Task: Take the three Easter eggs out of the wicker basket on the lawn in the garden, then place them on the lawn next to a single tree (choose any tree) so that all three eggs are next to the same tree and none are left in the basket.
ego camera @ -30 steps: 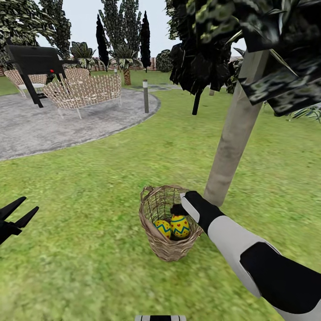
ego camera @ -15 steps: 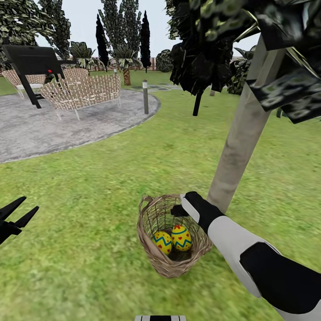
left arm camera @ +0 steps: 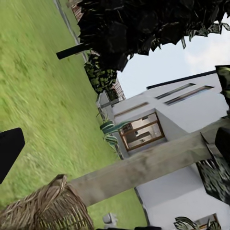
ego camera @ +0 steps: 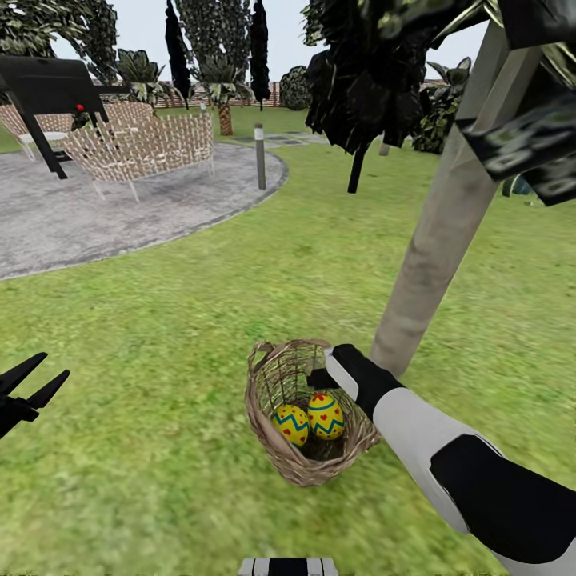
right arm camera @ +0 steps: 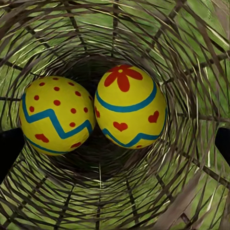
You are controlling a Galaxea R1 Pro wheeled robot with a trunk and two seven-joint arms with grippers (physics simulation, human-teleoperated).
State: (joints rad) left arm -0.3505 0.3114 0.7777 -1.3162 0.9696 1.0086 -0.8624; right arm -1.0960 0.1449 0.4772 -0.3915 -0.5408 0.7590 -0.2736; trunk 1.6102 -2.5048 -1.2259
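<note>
— Where are the eggs?

— Two small yellow eggs with blue zigzag bands lie touching at the bottom of the brown open-weave wicker basket. It stands tilted on the green lawn, just beside the thin grey-beige tree trunk.

— And your hands?

— My right gripper is at the basket's rim; I cannot tell if its fingers are apart. My left gripper hangs with fingers apart, well away.
</note>
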